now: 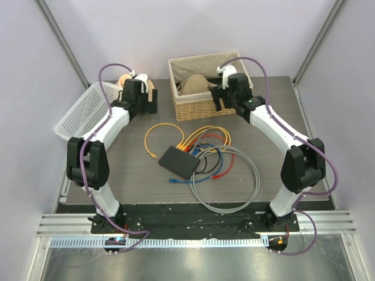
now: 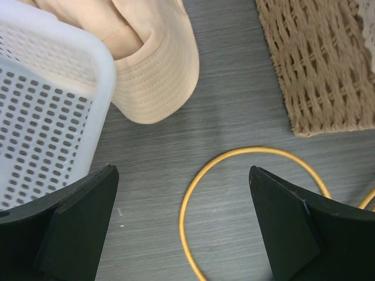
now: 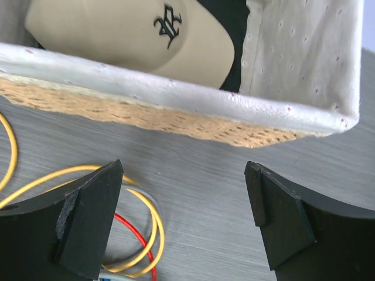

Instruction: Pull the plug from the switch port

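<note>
Centrally, flat matte-black switch (image 1: 179, 161) sprouts coloured cables (image 1: 206, 139); left fingers (image 2: 76, 234) and right fingers (image 3: 88, 216) gape wide, empty.

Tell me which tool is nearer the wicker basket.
Right. The right tool hovers at the wicker basket's near right corner; the left tool hangs off to its left, by the white basket.

Matt black switch (image 1: 179, 162) on the grey wood-grain tabletop (image 1: 123, 175), rough woven wicker basket (image 1: 199, 109) lined with cloth, smooth white perforated plastic crate (image 1: 82, 111).
</note>
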{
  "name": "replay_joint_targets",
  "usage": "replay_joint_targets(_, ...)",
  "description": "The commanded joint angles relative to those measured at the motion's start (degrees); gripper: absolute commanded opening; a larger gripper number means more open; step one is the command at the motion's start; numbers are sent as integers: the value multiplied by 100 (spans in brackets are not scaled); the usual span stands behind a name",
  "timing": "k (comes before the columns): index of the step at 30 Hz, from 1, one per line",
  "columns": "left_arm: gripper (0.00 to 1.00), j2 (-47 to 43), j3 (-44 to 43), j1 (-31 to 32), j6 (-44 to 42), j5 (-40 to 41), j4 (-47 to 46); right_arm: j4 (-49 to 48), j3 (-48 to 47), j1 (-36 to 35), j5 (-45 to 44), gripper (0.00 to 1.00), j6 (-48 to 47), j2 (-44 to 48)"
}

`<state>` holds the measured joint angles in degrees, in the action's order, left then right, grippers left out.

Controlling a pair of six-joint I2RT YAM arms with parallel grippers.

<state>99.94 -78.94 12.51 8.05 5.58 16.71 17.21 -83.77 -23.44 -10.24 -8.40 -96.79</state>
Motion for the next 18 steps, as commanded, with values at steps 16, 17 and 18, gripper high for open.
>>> replay_joint_targets(16,95,-589,456,-38,442,-2157,2091,878,1417,-362,2412,94,-1822,2288)
replay_joint_targets(17,95,-598,519,-38,486,-2367,2091,1133,1364,-537,2482,93,-1875,2218)
replay_joint_targets(18,95,-599,572,-38,530,-2508,2126,1666,1311,-608,2518,91,-1928,2061)
